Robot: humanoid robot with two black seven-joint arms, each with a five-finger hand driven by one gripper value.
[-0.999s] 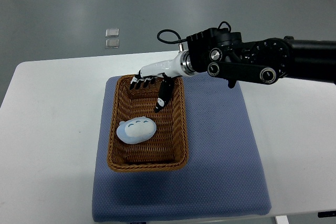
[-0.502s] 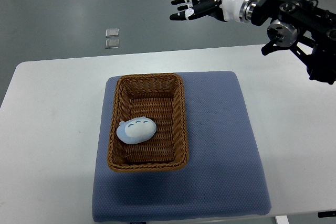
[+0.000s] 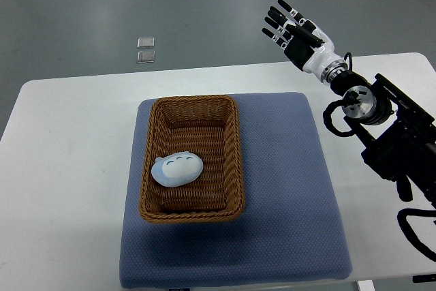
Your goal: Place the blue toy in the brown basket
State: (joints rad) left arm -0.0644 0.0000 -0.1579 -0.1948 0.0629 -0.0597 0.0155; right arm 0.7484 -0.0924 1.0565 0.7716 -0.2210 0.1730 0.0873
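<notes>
Blue toy (image 3: 176,168): lies on the floor of the basket, in its nearer half, toward the left wall; pale rounded body with a darker blue patch on top. Nothing holds it.
Basket (image 3: 235,155): brown wicker, rectangular, long side running away from the camera; sits on the left part of the mat.
Mat (image 3: 286,189): blue-grey cloth pad under the basket, lying on the table.
Table (image 3: 68,168): white, bare on both sides of the mat.
Right hand (image 3: 296,32): raised past the far right corner of the mat, over the table's far edge and the floor, well apart from the basket. Fingers (image 3: 278,20) straight and fanned out, holding nothing.
Right arm (image 3: 381,127): black links and cable cross the right side of the table, clear of the mat's middle.
Floor items (image 3: 145,49): two small clear squares, one behind the other, on the grey floor beyond the table.
In the way: nothing lies over the toy or the basket's opening.
Change from half a second ago: the hand sat higher and further left, pointing left; now it points up-left and the arm has swung toward the near right. Toy and basket have not shifted.
Cut off: the arm leaves the picture at the right edge; the mat's near edge meets the bottom edge.
Hard to make out: the marks on the toy's top.
</notes>
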